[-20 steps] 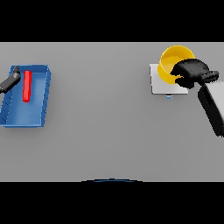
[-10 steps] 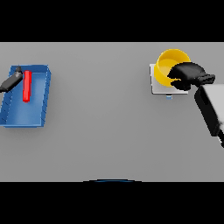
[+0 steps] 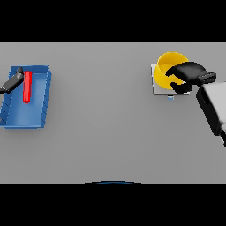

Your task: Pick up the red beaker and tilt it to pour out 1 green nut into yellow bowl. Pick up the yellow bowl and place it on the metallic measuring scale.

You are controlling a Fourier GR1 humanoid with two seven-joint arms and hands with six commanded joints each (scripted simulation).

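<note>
The yellow bowl (image 3: pixel 165 69) sits over the metallic scale (image 3: pixel 158 89) at the far right of the table. My right hand (image 3: pixel 190 73) is letting go of the bowl's right rim, fingers opening, and hides that side of the bowl and part of the scale. Far left, the red beaker (image 3: pixel 27 86) lies on its side in a blue tray (image 3: pixel 26 117). Over the tray's upper left corner my left hand (image 3: pixel 12 81) reaches with straight fingers, just left of the beaker and holding nothing. No green nut is visible.
A small bluish mark (image 3: pixel 170 98) shows at the scale's near edge. My right forearm (image 3: pixel 214 108) runs from the hand to the right edge. Grey table (image 3: pixel 106 114) lies between tray and scale.
My right hand has carried the yellow bowl a little left and toward me, so it now sits more squarely over the scale. The left hand has moved slightly right, toward the beaker, which has not moved.
</note>
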